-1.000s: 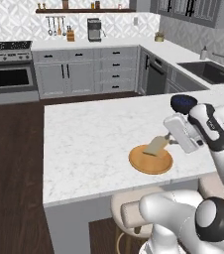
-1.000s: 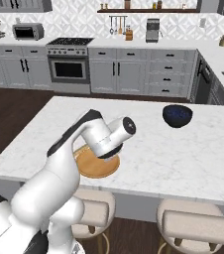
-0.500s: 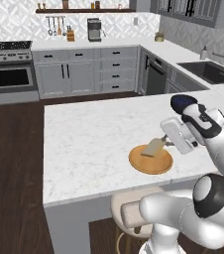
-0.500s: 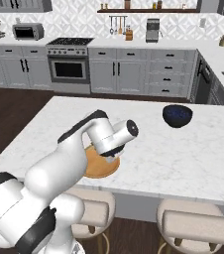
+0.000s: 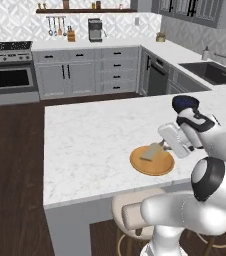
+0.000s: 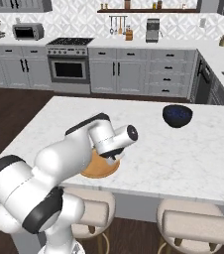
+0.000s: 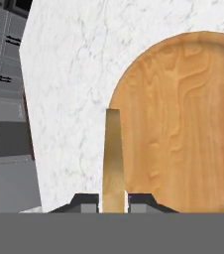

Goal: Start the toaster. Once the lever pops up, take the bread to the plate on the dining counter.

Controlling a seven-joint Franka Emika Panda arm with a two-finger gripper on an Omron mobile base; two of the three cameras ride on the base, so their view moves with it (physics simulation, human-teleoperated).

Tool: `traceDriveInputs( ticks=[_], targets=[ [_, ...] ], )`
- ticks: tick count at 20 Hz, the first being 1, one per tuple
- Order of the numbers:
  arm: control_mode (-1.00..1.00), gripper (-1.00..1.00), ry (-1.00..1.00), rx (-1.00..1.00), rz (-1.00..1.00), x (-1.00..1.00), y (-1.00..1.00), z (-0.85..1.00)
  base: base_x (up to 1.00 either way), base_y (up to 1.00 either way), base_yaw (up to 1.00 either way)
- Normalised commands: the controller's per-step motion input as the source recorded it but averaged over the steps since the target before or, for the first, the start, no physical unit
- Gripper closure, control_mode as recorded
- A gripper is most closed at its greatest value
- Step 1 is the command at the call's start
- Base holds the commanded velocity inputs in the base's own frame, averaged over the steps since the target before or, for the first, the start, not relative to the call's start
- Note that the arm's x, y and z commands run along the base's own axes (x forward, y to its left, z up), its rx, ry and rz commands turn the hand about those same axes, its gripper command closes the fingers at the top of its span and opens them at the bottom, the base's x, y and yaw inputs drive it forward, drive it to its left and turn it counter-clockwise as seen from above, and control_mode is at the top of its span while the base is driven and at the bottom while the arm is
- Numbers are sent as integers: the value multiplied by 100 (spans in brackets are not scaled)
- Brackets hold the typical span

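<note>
The bread (image 5: 152,151), a pale tan slice, hangs tilted just above the round orange-brown plate (image 5: 153,165) on the white marble dining counter (image 5: 90,135). My gripper (image 5: 161,145) is shut on the slice's right end. In the hand view the bread (image 7: 113,154) stands edge-on between the two dark fingertips (image 7: 86,202), over the left rim of the plate (image 7: 183,124). From the right side my arm covers most of the plate (image 6: 98,171). The toaster and its lever are out of view.
A dark blue bowl (image 6: 177,115) sits on the dining counter (image 6: 183,149) to the right of the plate, seen also behind my hand as the bowl (image 5: 185,103). Two stools (image 6: 193,223) stand under the near edge. Cabinets and a stove line the far wall.
My hand has eased a little down and to the left with the bread, closer over the plate. The elbow has swung. The jaws stayed shut on the slice.
</note>
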Motion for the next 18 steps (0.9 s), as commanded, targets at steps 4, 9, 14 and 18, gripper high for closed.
traceDriveInputs(
  ticks=[4, 9, 14, 18],
  targets=[
    [-100, 100, 0, 0, 0, 18, 0, -32, 0, 0, 0],
    [-100, 100, 0, 0, 0, 17, 0, -29, 0, 0, 0],
    [-100, 100, 0, 0, 0, 14, -5, -23, 0, 0, 0],
    [-100, -100, 0, 0, 0, 0, 0, -13, 0, 0, 0]
  ],
)
